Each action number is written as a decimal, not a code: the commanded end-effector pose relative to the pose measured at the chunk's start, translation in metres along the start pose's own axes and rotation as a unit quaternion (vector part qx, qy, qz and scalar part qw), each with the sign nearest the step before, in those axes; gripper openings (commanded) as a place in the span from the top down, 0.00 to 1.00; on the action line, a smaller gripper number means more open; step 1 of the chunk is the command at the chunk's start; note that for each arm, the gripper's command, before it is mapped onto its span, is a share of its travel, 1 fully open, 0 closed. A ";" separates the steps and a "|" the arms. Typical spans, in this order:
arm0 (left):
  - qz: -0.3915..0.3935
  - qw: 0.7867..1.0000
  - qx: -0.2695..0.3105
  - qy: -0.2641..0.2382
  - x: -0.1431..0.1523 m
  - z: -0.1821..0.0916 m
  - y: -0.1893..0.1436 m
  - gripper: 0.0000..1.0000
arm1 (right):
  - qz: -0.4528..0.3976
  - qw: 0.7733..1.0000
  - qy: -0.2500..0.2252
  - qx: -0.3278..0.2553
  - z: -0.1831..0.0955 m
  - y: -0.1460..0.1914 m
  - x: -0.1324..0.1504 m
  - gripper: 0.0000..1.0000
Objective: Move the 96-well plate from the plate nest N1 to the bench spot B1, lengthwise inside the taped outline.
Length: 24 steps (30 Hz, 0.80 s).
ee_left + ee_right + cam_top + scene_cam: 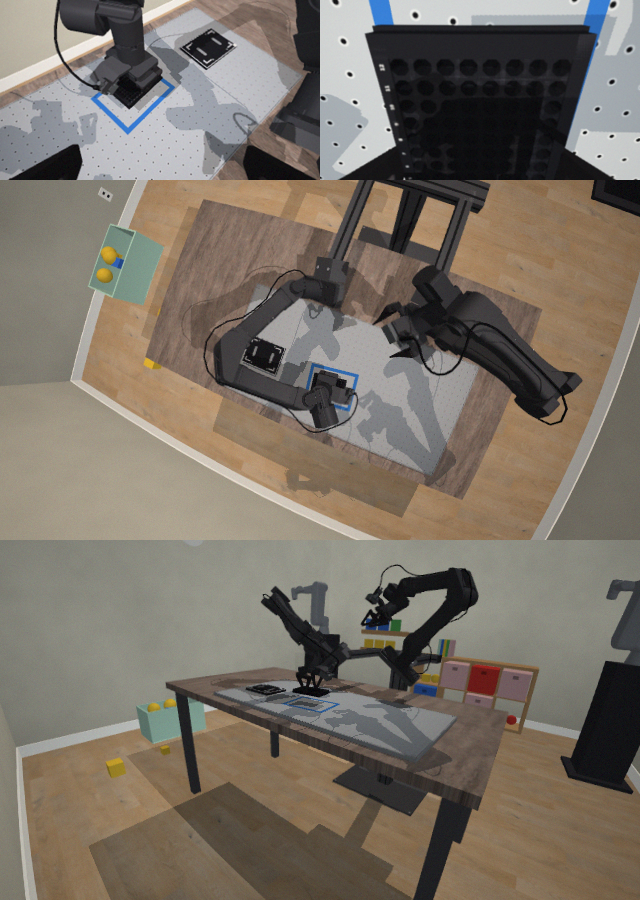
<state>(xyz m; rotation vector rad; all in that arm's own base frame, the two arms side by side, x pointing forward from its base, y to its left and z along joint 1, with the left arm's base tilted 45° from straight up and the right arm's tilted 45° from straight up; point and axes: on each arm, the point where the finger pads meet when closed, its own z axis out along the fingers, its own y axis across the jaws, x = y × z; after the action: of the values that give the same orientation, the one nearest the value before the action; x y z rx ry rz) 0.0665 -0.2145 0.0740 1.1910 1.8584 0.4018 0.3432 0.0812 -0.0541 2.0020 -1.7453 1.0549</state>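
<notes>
The top view, seen from above the room, shows the right gripper (331, 386) (311, 682) (135, 81) (480, 153) over the blue taped outline (335, 369) (322, 711) (128, 132) (381, 12), with most of its load hidden from sight. The nest (263, 356) (265, 689) (208, 49) sits near the outline on a pale perforated board (450, 400) (400, 740) (161, 146) (344, 60) atop the wooden table (225, 235) (490, 740). The left gripper (384, 340) (365, 622) (162, 153) hangs well apart from the outline, its 2 fingers wide open around nothing. Beyond the table, 2 yellow balls share a green bin (142, 270) (172, 724) with a blue block (117, 263). From the exterior view, the dark 96-well plate (311, 691) (130, 98) (481, 82) is aloft in the right gripper, raised over the board, a dark shadow lying within the tape. The left gripper is poised high above the table. The left wrist view frames the plate between the right fingers, above the outline, while the nest bears 2 pale slots and white corner marks and holds no plate. In the right wrist view, the fingers are set wide, gripping the plate by its sides; a row of 8 wells runs across its far end, and 2 strips of blue tape stretch beyond it, the right one partly covered by the plate's edge.
</notes>
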 end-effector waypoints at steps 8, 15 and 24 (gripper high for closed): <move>-0.023 0.998 -0.053 0.017 -0.004 -0.026 0.025 0.00 | 0.011 1.000 -0.005 0.009 -0.010 -0.011 -0.008 0.21; -0.023 0.998 -0.054 0.014 -0.005 -0.026 0.026 0.00 | 0.013 1.000 -0.012 0.020 0.003 -0.020 -0.012 0.21; -0.023 0.998 -0.054 0.014 -0.005 -0.026 0.026 0.00 | 0.003 1.000 -0.002 0.000 0.032 -0.005 -0.009 0.21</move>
<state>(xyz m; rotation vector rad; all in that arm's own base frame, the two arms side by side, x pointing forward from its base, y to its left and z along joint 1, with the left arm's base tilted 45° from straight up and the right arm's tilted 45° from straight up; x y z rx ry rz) 0.0664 -0.1932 0.1020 1.0734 1.8772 0.5046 0.3638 0.0642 -0.0737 1.9675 -1.7985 1.0606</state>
